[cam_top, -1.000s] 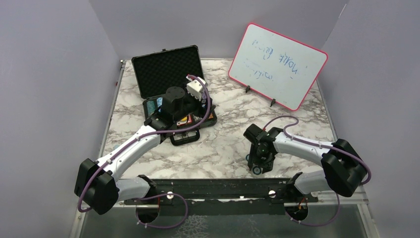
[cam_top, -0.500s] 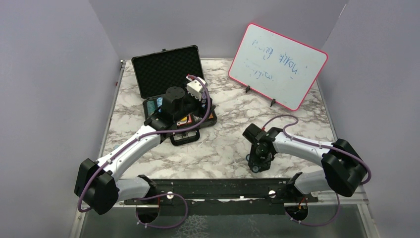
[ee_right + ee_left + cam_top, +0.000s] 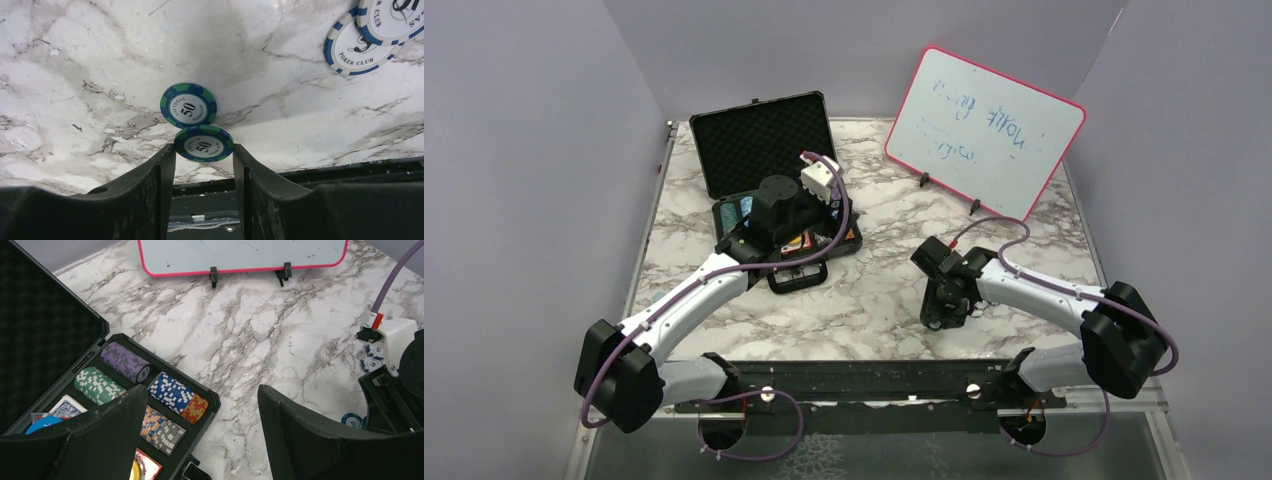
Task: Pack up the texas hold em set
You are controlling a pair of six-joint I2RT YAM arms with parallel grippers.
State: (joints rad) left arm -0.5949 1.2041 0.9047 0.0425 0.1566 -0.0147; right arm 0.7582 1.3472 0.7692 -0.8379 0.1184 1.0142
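Pinching a green chip (image 3: 203, 144) by just its edge, the right gripper (image 3: 204, 148) might fumble it mid-carry. The left gripper (image 3: 202, 392) sits wide open over the case (image 3: 764, 140).

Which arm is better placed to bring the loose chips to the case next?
Right. The right gripper pinches one green 50 chip, and a second 50 chip lies just beyond it. The left gripper hangs open above the case, holding nothing.
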